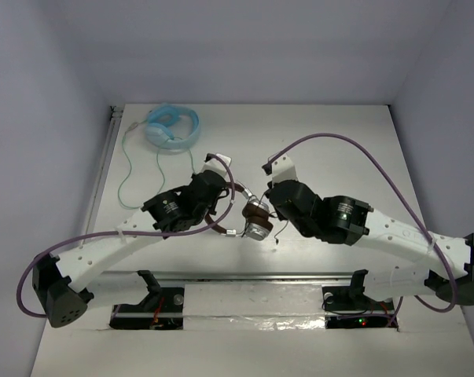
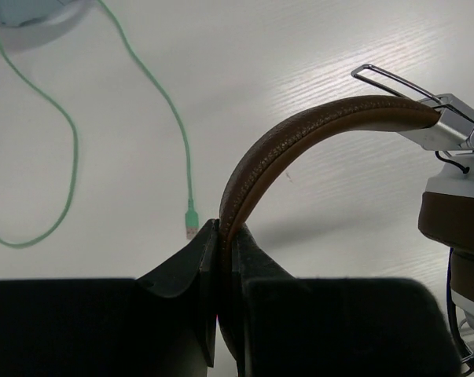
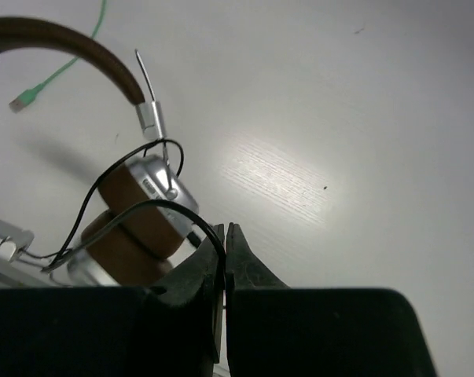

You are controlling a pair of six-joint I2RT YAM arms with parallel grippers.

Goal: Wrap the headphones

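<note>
While the left gripper [image 2: 225, 232] is clamped on the brown headband [image 2: 299, 129], the right gripper [image 3: 223, 233] has its jaws pressed together on the thin black cable [image 3: 134, 210]. The cable comes off the earcups [image 3: 138, 228] and drops into the seam at the fingertips, so I read that as a pinch, not a near miss.

Location: headphones [image 1: 256, 218] are held up above the table [image 1: 339, 133], on the arm-base side of the light blue headset [image 1: 172, 127], off to its right and well apart from it. The headband arches up clear of the table in the left wrist view. The earcups sit stacked pad to pad.

The headset's green cable [image 2: 178, 133] trails toward the headphones. Its plug [image 2: 190, 220] ends near the left fingertips, not touching the headband.

Step, my read: mid-wrap. Left is the anchor, right is the winder. A loose cable loop sits by the silver slider [image 3: 152, 118]. Can't tell how many turns are actually on.

Next move needs:
- right to carry the pinched cable around the earcups with light tension, no yank on the cable exit
- left to hold the frame rigid so it doesn't rotate with the pull
- slack kept off the wire yoke, since it looks like a snag point
- both arms kept away from the green plug
</note>
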